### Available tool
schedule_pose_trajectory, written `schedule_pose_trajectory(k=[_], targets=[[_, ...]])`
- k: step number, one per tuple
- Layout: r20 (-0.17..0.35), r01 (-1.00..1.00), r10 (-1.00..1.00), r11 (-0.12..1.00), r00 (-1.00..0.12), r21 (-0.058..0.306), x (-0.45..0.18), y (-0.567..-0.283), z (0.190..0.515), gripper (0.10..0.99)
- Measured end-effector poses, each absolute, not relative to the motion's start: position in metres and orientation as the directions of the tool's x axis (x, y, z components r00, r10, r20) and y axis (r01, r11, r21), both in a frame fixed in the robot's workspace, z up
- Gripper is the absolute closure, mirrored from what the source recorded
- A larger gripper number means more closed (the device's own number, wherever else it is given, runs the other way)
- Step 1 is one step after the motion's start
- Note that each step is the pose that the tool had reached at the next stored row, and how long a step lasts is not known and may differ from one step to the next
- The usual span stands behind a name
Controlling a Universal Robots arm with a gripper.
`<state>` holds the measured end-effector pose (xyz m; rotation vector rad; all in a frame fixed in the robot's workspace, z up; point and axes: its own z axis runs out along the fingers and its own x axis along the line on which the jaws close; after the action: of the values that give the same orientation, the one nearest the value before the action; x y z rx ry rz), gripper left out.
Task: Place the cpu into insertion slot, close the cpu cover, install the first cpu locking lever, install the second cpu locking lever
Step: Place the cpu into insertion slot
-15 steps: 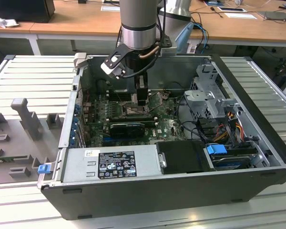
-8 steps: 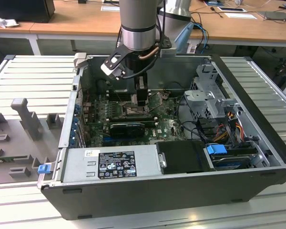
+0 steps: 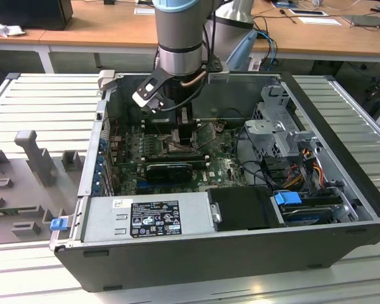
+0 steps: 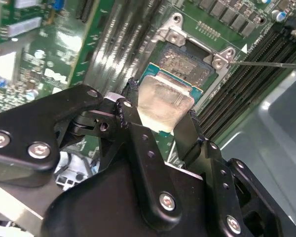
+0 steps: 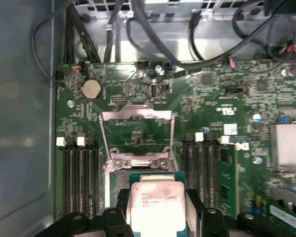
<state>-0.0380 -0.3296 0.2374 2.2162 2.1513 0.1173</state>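
The cpu [image 5: 156, 207] is clamped by its two opposite edges between the black fingers [image 4: 133, 123] of the gripper [image 5: 157, 213], silver face up with a green rim showing around it. In the second wrist view the cpu [image 4: 164, 101] hangs over one edge of the slot [image 4: 186, 61], whose dark square bed lies mostly uncovered beyond it; whether the chip touches the slot cannot be told. The cover [image 5: 136, 116] is swung open, lying back from the slot on the side away from the gripper, with green board showing through its square hole. A thin metal rod [image 4: 271, 63] runs out from one corner of the slot. Long black memory slots [image 5: 81, 173] flank the slot on both sides, and a coin cell [image 5: 92, 89] sits on the board beyond the cover, under a tangle of black cables [image 5: 153, 29]. In the exterior view the arm [image 3: 180, 38] reaches straight down into the far part of the open case [image 3: 348, 190], the gripper [image 3: 177, 130] low over the board, with a black card [image 3: 170, 170] nearer the camera, the power supply [image 3: 145, 215] along the near wall and a drive cage [image 3: 280, 126] at the exterior view's right
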Motion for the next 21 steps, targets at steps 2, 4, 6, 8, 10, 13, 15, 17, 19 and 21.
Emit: schedule_pose_trajectory(k=[2, 4, 6, 8, 10, 13, 15, 17, 19, 21], targets=[[0.02, 0.996, 0.999, -0.03, 0.029, 0.089, -0.039, -0.324, 0.232, 0.557], [0.019, 0.996, 0.999, -0.029, 0.028, 0.089, -0.042, -0.322, 0.225, 0.557], [0.019, 0.996, 0.999, -0.029, 0.028, 0.089, -0.043, -0.322, 0.222, 0.557], [0.019, 0.996, 0.999, -0.029, 0.028, 0.089, -0.044, -0.321, 0.219, 0.557], [0.019, 0.996, 0.999, -0.029, 0.027, 0.089, -0.044, -0.32, 0.214, 0.557], [0.019, 0.996, 0.999, -0.029, 0.028, 0.087, -0.045, -0.32, 0.209, 0.557], [0.019, 0.996, 0.999, -0.029, 0.028, 0.086, -0.045, -0.32, 0.206, 0.557], [0.019, 0.996, 0.999, -0.029, 0.028, 0.085, -0.045, -0.32, 0.204, 0.557], [0.018, 0.996, 0.999, -0.029, 0.028, 0.086, -0.044, -0.32, 0.204, 0.557], [0.018, 0.996, 0.999, -0.029, 0.028, 0.086, -0.045, -0.32, 0.204, 0.557]])
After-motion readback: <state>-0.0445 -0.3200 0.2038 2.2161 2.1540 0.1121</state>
